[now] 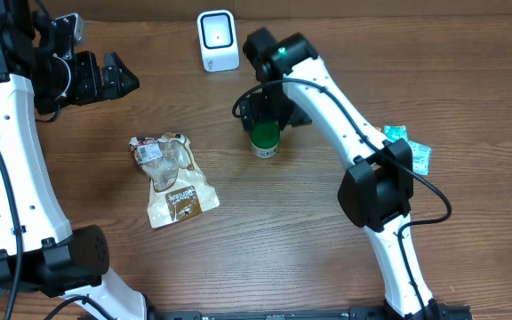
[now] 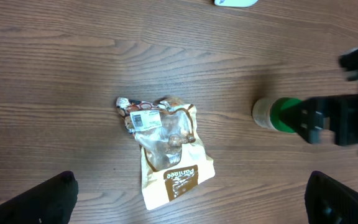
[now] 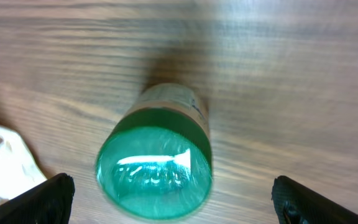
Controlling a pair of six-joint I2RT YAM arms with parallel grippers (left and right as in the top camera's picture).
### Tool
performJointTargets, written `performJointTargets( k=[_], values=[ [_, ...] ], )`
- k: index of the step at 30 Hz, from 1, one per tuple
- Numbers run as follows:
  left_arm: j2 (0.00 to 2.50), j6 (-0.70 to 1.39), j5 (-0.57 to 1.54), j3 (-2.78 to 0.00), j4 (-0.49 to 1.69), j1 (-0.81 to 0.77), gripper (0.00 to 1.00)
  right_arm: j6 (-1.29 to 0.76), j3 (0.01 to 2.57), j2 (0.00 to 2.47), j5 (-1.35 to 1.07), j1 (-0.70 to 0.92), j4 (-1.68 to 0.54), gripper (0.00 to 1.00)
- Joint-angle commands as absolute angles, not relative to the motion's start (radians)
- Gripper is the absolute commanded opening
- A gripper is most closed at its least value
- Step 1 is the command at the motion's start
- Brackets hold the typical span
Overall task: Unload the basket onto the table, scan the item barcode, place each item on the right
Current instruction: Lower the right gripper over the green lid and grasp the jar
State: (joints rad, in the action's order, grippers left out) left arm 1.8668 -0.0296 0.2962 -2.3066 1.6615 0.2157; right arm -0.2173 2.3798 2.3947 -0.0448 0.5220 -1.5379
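On the table (image 1: pixel 265 240): one jar (image 1: pixel 265 140), one bag (image 1: pixel 174 182), one scanner (image 1: pixel 218 41); left pincer (image 2: pixel 190 199), right pincer (image 3: pixel 178 200) both open.

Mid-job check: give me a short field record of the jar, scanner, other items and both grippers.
scanner: white box-shaped barcode scanner, far side
item: green-lidded jar, upright, near scanner
right gripper: open, straddling jar, not touching
left gripper: open, empty
other: crumpled brown snack bag; teal packets
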Motion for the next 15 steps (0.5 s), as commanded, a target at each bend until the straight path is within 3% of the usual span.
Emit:
performJointTargets(
  k=[1,15],
  values=[
    [1.858,-0.046,0.304,-2.323,1.663,0.209,1.00,0.078,2.457,2.381,-0.017,0.515,-1.555,1.00],
    [1.858,-0.046,0.304,-2.323,1.663,0.209,1.00,0.310,2.458,2.381,-0.070,0.516,-1.549,1.00]
  ],
)
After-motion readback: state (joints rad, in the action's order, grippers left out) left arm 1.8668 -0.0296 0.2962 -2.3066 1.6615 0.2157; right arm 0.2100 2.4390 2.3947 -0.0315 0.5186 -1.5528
